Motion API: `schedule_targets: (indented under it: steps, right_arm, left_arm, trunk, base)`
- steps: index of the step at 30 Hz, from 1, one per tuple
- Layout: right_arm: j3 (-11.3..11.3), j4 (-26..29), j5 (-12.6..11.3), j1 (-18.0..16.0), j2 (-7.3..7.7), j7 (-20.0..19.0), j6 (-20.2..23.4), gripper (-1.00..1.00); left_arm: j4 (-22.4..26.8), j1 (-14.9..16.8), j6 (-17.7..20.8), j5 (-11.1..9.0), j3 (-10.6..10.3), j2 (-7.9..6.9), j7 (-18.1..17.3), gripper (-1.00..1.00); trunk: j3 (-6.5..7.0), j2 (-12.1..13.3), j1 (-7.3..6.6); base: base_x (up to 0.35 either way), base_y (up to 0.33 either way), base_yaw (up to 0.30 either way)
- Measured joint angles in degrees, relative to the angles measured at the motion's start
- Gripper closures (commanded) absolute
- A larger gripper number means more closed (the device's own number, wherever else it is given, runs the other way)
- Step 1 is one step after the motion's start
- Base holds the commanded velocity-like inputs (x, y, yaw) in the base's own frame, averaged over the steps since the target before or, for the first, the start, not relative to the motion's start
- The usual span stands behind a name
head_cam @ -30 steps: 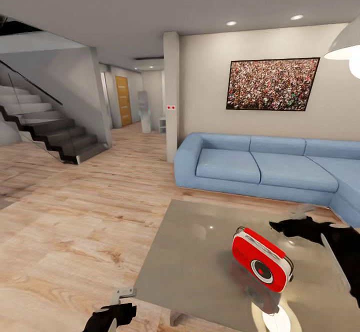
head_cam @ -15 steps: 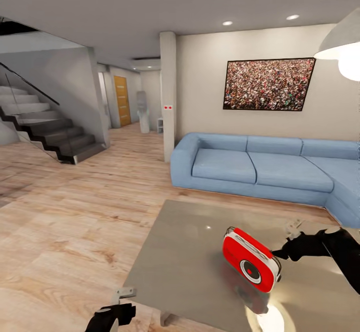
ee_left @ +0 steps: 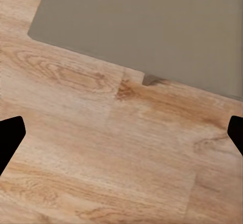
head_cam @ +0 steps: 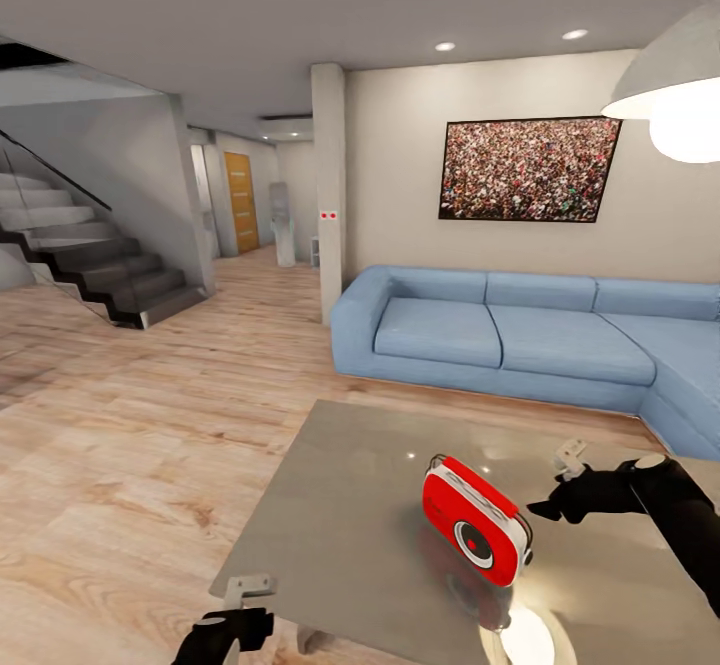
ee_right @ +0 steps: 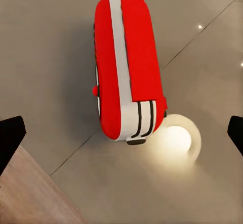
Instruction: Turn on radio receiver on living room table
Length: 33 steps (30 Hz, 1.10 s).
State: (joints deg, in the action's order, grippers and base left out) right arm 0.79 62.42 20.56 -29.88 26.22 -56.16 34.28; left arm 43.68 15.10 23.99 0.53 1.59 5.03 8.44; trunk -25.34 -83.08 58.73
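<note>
Head view shows the red radio point(head_cam: 474, 532) standing near the desk's point(head_cam: 340, 505) front right part, the right end effector point(head_cam: 545, 497) spread above it, so a sideways touch could tip it before reaching the dial.

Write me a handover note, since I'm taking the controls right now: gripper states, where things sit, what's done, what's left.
Right gripper: open, empty, above the radio receiver, pointing down, not touching.
Left gripper: open, empty, low over the wood floor by the table's near corner.
Radio receiver: upright on the glossy grey table, in front of the blue sofa; its dial centre shows red.
Done: the robot is at the table, right arm positioned above the radio.
Left: press the dial, then check that its centre changes colour.
</note>
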Motion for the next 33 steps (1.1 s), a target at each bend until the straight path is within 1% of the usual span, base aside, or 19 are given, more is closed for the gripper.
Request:
schedule_targets:
  steps: [5, 8, 12, 26, 33]
  right_arm:
    - [-0.02, 0.29, -0.16, -0.05, -0.32, -4.46, 0.00, -1.00]
    - [-0.06, 0.47, -0.14, -0.05, -0.36, -5.42, 0.02, -1.00]
    - [-0.08, 0.60, -0.11, -0.07, -0.38, -5.86, 0.02, -1.00]
    - [-0.09, 1.43, -0.14, -0.09, -0.58, -5.92, 0.17, -1.00]
    - [-0.08, 1.47, -0.09, -0.08, -1.24, -5.71, 0.17, -1.00]
  left_arm:
    - [0.00, 0.02, 0.00, 0.00, 0.00, 0.14, 0.00, -1.00]
    - [0.00, 0.02, 0.00, 0.00, 0.00, 0.15, 0.00, -1.00]
    - [0.00, 0.01, 0.00, 0.00, -0.01, 0.19, -0.03, -1.00]
    - [0.00, 0.00, 0.00, -0.01, -0.02, 0.15, -0.08, -1.00]
    - [0.00, 0.02, 0.00, 0.03, -0.01, -0.04, -0.04, -1.00]
  trunk:
    - [0.00, 0.00, 0.00]
    - [0.00, 0.00, 0.00]
    - [0.00, 0.00, 0.00]
    - [0.00, 0.00, 0.00]
    - [0.00, 0.00, 0.00]
  base:
    - [0.062, -0.052, 0.000]
    - [0.190, -0.203, 0.000]
    - [0.142, -0.172, 0.000]
    - [0.013, -0.011, 0.000]
    - [0.239, 0.000, 0.000]
